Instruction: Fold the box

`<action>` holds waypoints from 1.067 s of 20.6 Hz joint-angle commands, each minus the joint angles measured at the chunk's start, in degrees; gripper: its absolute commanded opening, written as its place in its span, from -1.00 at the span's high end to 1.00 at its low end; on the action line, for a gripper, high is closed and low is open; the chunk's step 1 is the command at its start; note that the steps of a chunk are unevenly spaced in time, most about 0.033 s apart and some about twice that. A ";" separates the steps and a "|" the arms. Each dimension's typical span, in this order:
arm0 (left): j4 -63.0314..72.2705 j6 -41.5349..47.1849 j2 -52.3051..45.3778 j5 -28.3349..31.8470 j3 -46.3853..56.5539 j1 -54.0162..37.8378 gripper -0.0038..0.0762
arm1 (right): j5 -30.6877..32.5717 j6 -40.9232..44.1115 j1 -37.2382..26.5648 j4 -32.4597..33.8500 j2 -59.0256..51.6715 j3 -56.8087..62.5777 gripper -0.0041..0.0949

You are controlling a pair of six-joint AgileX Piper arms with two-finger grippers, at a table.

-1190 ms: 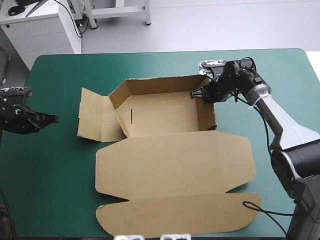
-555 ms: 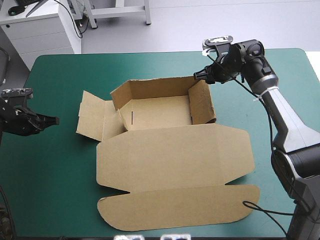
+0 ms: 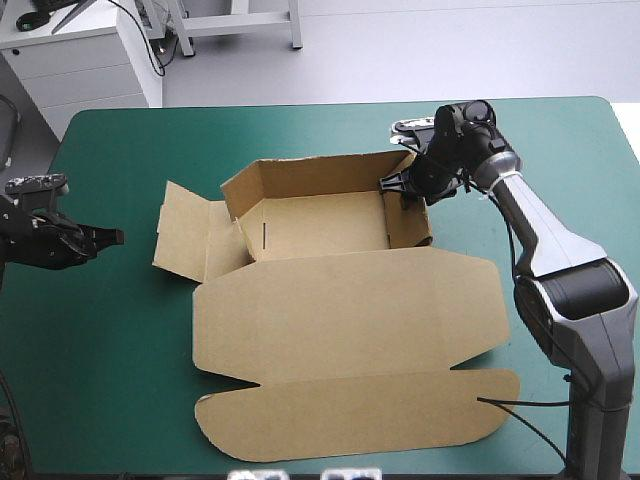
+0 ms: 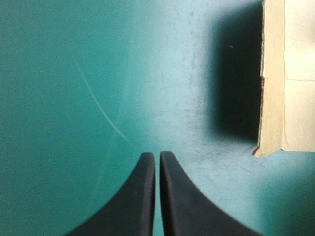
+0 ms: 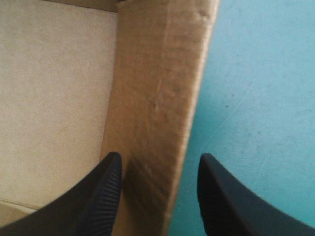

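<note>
The brown box (image 3: 320,222) lies mid-table with its back wall and right wall (image 3: 409,212) raised, and its lid (image 3: 350,310) lies flat toward the front edge. A side flap (image 3: 185,235) lies flat to the left. My right gripper (image 3: 396,186) is open at the far end of the right wall. It straddles the wall (image 5: 157,83), one finger (image 5: 106,187) inside the box and the other over the teal-green cover. My left gripper (image 3: 108,237) is shut and holds nothing, hovering low left of the side flap. Its own view shows the left gripper (image 4: 157,154) short of the flap's edge (image 4: 275,73).
Teal-green cover (image 3: 100,350) shows bare between the left gripper and the box, and also right of the lid. The lid's front flap (image 3: 360,420) reaches close to the table's front edge. The right arm (image 3: 540,230) stretches over the table's right side.
The right gripper lifted off toward the box's far right corner, then came back down astride the right wall. That wall now stands more upright. The left gripper barely moved.
</note>
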State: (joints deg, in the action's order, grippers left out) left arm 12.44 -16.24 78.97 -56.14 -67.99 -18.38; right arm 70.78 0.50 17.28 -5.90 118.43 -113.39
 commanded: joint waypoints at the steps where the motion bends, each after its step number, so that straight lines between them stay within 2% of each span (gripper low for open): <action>1: 1.81 0.05 -1.75 2.08 -1.36 -0.11 0.88 | -0.72 -1.54 0.03 -2.11 -1.58 -1.77 0.03; 4: 1.81 0.05 -1.75 1.71 -1.36 -0.11 0.88 | -0.48 -2.22 0.03 -2.43 -0.45 -1.77 0.07; 6: 2.02 0.05 -1.75 1.59 -1.36 -0.11 0.88 | -0.74 -2.73 0.03 -1.96 -0.35 -1.77 0.52; 7: 2.37 0.05 -1.75 1.59 -1.36 -0.11 0.88 | -1.06 -2.79 0.03 -1.96 -0.47 -2.00 0.97; 10: 5.01 0.05 -1.75 1.72 -1.36 -0.11 0.88 | -1.06 -2.24 0.03 -1.96 -0.47 -2.94 0.96; 13: 8.44 0.05 -1.75 5.06 -1.36 -0.33 0.88 | -1.20 -1.44 -0.30 -2.07 -1.86 -4.95 0.96; 17: 18.81 -3.18 -1.66 7.14 -1.36 -6.32 0.88 | -0.84 -1.55 -4.15 -5.00 -6.33 -6.59 0.96; 19: 31.28 -9.71 -1.52 3.58 -1.36 -11.63 0.88 | -0.35 -4.54 -8.76 -12.12 -9.61 -6.59 0.96; 22: 42.10 -15.35 -0.74 -0.67 -1.36 -14.11 0.88 | -0.09 -6.42 -12.85 -19.06 -11.67 -6.59 0.96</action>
State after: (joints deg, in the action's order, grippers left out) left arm 42.26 -26.46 79.16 -54.54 -67.90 -30.67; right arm 71.25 -4.02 7.91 -16.44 112.38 -117.97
